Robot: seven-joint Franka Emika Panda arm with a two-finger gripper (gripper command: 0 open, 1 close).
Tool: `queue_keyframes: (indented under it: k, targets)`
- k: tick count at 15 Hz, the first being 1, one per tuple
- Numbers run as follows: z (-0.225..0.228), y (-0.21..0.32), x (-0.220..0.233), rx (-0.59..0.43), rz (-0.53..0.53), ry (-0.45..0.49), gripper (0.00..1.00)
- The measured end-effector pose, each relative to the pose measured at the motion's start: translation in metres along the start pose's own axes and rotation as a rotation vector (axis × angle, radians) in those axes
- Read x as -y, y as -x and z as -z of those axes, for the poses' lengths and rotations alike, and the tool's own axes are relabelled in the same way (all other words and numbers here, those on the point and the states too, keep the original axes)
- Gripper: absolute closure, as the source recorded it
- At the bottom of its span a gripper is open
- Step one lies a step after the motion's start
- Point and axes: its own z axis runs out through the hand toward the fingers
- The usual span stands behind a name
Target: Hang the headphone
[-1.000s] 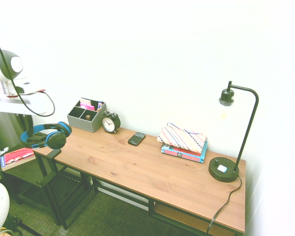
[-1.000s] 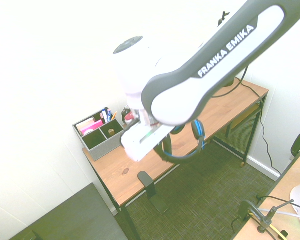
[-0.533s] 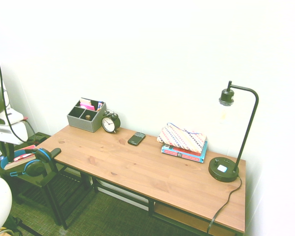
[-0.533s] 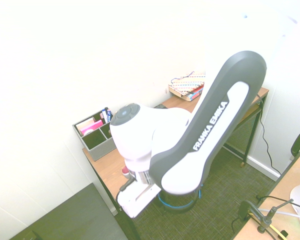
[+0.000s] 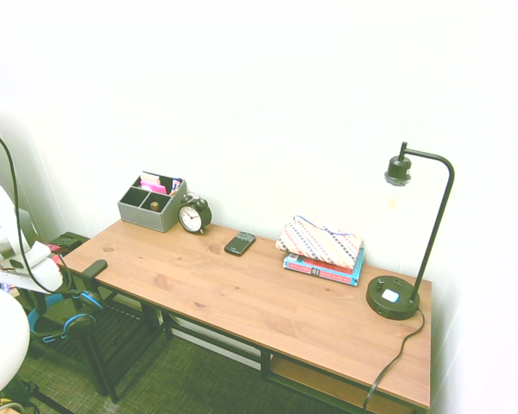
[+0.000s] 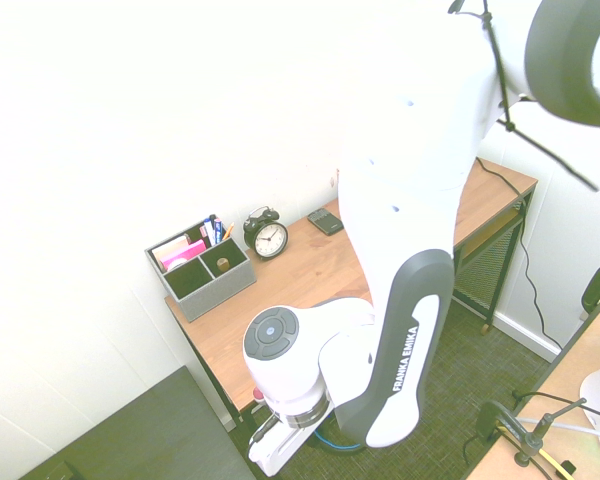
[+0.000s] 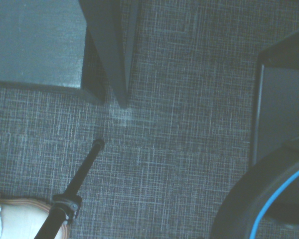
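Blue-trimmed headphone (image 5: 33,322) hangs gripped in the end effector (image 5: 40,304), near the desk (image 5: 207,285) bearing organizer (image 5: 147,216), clock (image 5: 192,217) and phone (image 5: 239,243)

This looks like a small office or study room, with a robot set up in it. There is a long wooden tabletop (image 5: 242,285) with thin black legs, pushed up to a plain white wall (image 5: 268,103). On it sit things you use for desk work: a gray box (image 5: 152,207) with pens and papers in its little rooms, a round black clock (image 5: 194,214), a small black phone (image 5: 239,243), a book (image 5: 324,269) lying flat, and a tall black lamp (image 5: 394,297). The floor has dark gray carpet (image 7: 189,99), like in many offices. A big white robot arm (image 6: 400,200) reaches in, so it could be a lab room too.
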Motion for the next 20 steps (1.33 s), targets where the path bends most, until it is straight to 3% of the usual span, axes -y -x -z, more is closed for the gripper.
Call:
queue_keyframes:
  k: [3, 4, 16, 20]
  targets:
    - [-0.022, -0.014, 0.01, 0.007, -0.025, 0.018, 1.0]
    - [-0.028, -0.021, 0.012, 0.006, -0.034, 0.022, 0.0]
    - [-0.041, -0.042, 0.022, 0.037, -0.059, 0.03, 0.0]
    - [-0.018, -0.052, 0.04, 0.028, -0.066, -0.023, 0.0]
